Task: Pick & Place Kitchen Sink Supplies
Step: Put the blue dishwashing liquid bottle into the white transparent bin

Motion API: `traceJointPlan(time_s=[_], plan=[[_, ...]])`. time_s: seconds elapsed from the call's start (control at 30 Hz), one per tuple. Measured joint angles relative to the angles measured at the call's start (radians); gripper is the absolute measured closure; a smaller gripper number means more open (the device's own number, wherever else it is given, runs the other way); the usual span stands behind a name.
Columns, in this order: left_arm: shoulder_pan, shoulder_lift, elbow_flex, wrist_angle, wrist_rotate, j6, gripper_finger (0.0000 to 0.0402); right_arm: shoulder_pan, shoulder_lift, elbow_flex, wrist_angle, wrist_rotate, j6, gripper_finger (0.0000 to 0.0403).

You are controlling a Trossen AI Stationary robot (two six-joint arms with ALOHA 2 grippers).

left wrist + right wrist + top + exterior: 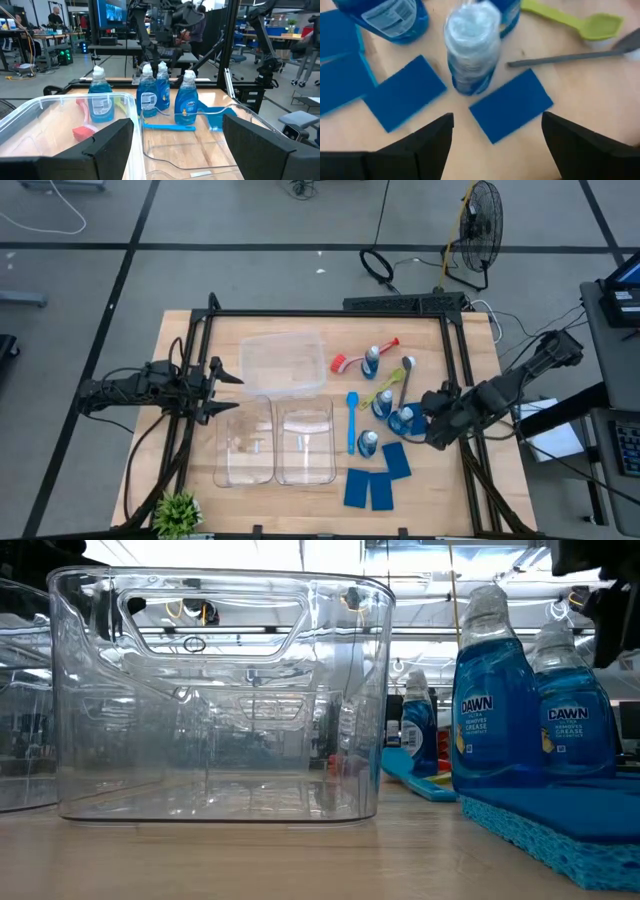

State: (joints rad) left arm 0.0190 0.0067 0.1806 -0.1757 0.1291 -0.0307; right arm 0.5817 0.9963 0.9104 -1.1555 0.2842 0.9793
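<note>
On the pale wooden table, the kitchen sink supplies lie in a cluster on the right half, beside three clear plastic bins. Four small bottles of blue liquid with pale caps stand upright: one at the far edge of the cluster, two close together in the middle, and one nearer the front. A slim blue long-handled utensil lies flat with its long axis running front to back, just right of the bins. A red brush lies aslant by the far bottle, its head toward the bins, and a yellow-green spoon lies diagonally between the bottles. Three flat blue rectangular sponges rest at the front of the group, near one another. The right gripper hovers above this cluster with fingers spread wide and nothing between them. The left gripper waits at the table's left side, jaws wide apart and empty.
</note>
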Motion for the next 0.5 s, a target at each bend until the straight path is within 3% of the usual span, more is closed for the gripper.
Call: traceJointPlan(time_s=[0.13, 0.5], plan=[[0.000, 0.000, 0.000, 0.000, 0.000, 0.000, 0.0096, 0.005, 0.003, -0.069, 0.101, 0.012, 0.004, 0.0115], [0.000, 0.000, 0.000, 0.000, 0.000, 0.000, 0.0096, 0.004, 0.003, -0.162, 0.311, 0.169, 0.057, 0.0115]])
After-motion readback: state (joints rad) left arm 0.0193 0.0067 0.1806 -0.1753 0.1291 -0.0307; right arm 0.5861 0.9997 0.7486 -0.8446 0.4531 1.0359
